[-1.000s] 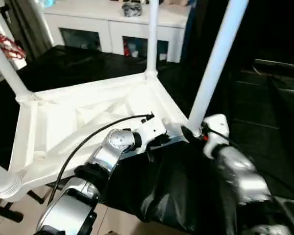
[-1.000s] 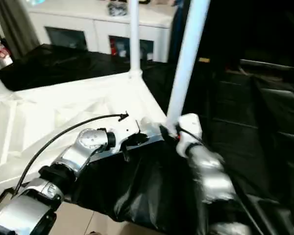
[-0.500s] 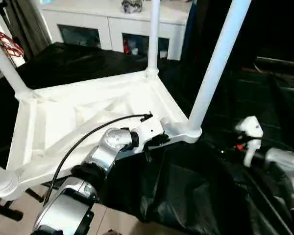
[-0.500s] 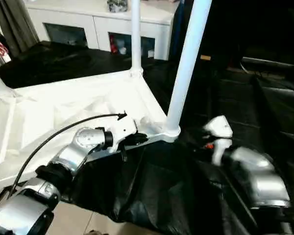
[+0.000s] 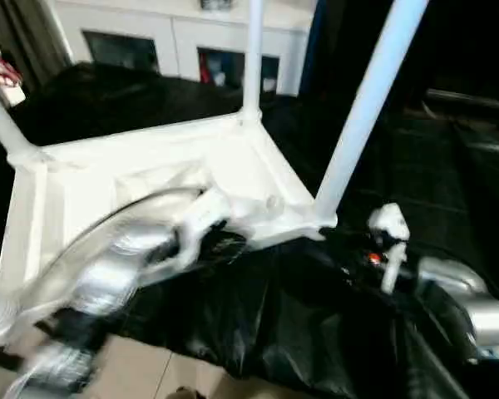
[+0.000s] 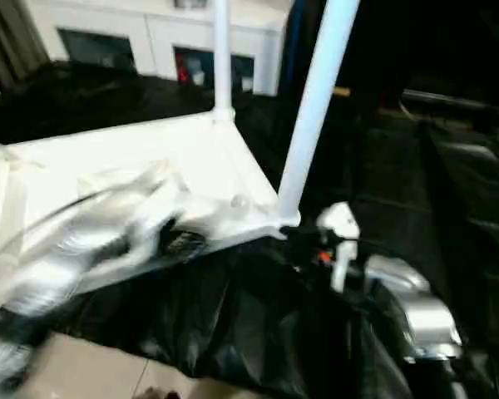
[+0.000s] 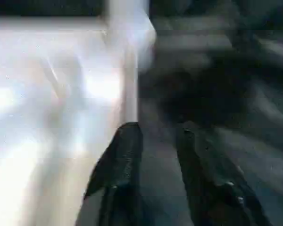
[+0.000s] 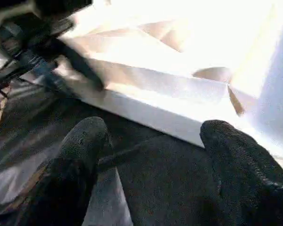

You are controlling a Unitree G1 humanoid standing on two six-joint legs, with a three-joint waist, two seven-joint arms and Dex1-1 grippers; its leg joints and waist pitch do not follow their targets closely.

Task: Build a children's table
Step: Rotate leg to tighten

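My right wrist view is showing my right gripper (image 8: pixel 151 155) spread empty near the upside-down white plastic children's table (image 5: pixel 150 166) on black sheeting (image 5: pixel 258 324), my left gripper (image 7: pixel 158 160) parted at nine o'clock.

text: none readable | labels: none | brands: none | numbers: none | signs: none

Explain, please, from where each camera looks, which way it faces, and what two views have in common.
Left and right eye views: from the head, looking forward and down at the upturned children's table; both forearms show.
Left wrist view: along the left gripper, open, by the table's edge.
Right wrist view: along the right gripper, open, facing the same edge.
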